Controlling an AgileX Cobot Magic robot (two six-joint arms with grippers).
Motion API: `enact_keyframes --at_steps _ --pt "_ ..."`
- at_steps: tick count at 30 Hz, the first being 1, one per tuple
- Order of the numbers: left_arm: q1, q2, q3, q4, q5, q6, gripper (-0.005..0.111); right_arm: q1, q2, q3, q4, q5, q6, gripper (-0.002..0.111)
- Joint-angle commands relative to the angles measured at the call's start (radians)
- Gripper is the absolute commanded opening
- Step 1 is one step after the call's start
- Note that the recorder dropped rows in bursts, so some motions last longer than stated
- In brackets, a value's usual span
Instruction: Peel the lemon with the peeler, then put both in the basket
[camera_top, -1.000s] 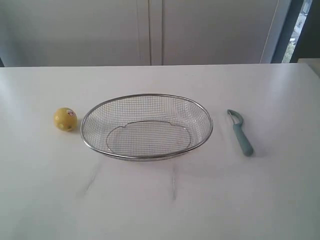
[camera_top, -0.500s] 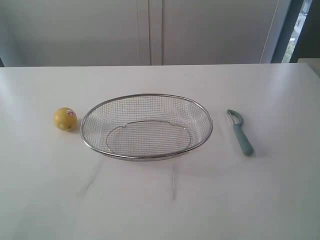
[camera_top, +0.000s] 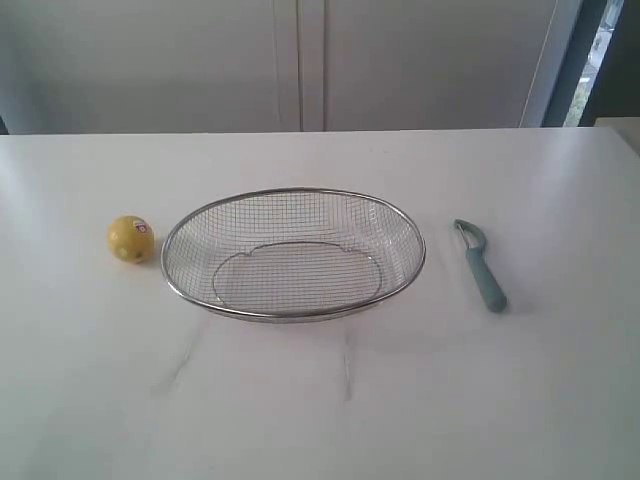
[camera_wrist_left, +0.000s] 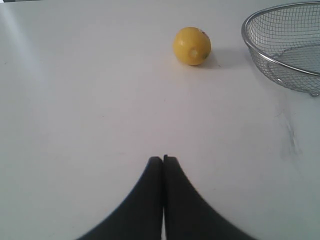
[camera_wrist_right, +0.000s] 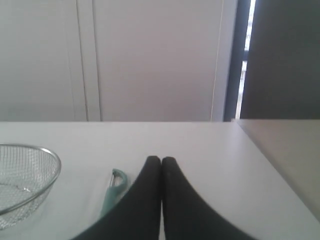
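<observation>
Basket (camera_top: 421, 252) sits mid-frame on the table (camera_top: 500, 400). Lemon (camera_top: 131, 239) lies at left, just beside the rim, not touching. Peeler (camera_top: 482, 266) lies right of the basket, apart, blade end toward the top. The 2 pincers, left gripper (camera_wrist_left: 163, 159) and right gripper (camera_wrist_right: 161, 160), are clenched, fingers pressed together, grasping nothing.

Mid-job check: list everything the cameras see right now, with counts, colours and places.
lemon: 1, yellow with small sticker, on table left of basket, apart
basket: 1, silver mesh, mid-table, empty
peeler: 1, teal-grey handle and metal head, flat on table right of basket, apart
table: 1, white, under all three
cabinet: 1, off-white, behind table
left gripper: 1, black, jaws shut, short of lemon
right gripper: 1, black, jaws shut, short of peeler
</observation>
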Motion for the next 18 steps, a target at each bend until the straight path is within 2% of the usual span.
enact_keyframes --at_steps 1,14,18 --pt "-0.005 -0.005 0.003 -0.006 0.003 0.001 0.000 -0.008 -0.006 0.005 -0.001 -0.079 0.002 0.000" --pt "-0.005 -0.005 0.003 -0.006 0.003 0.001 0.000 -0.008 -0.006 0.005 -0.001 -0.092 0.016 0.000" --pt "-0.005 -0.005 0.003 -0.006 0.003 0.001 0.000 -0.008 -0.006 0.005 -0.001 -0.201 0.019 0.000"
